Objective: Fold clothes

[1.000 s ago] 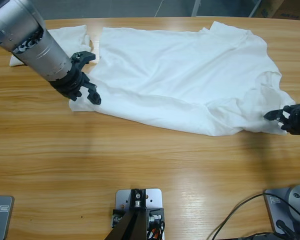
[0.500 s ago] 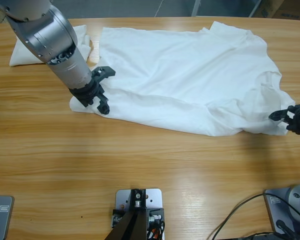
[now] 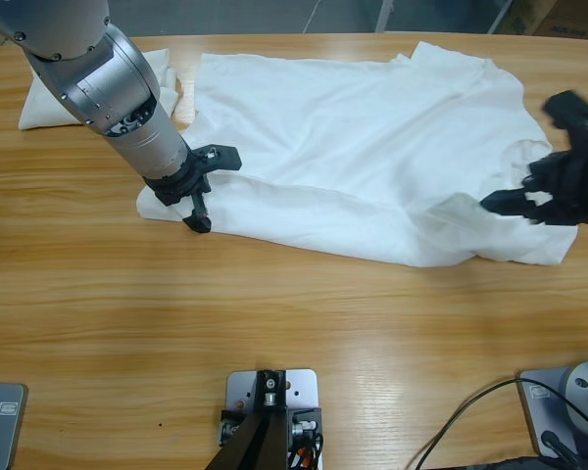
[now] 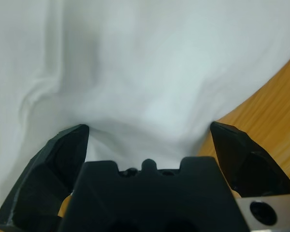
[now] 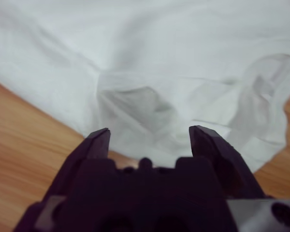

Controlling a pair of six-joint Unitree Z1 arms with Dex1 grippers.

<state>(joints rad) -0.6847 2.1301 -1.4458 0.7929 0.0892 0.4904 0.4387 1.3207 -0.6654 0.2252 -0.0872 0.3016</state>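
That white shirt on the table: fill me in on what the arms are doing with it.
A white T-shirt lies spread on the wooden table, not yet folded. The left hand is open at the shirt's lower left edge, cloth between its jaws. The right hand is open over the shirt's right end near the collar, gripping nothing. A second white piece sits at the table's far left corner.

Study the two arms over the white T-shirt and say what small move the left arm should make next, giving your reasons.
Probably a short descent and then closing: the left gripper stands open over the T-shirt at its near left corner, cloth filling the space between its jaws in the wrist view, nothing pinched yet. The right gripper, also open, sits at the opposite end, so both could then lift together.
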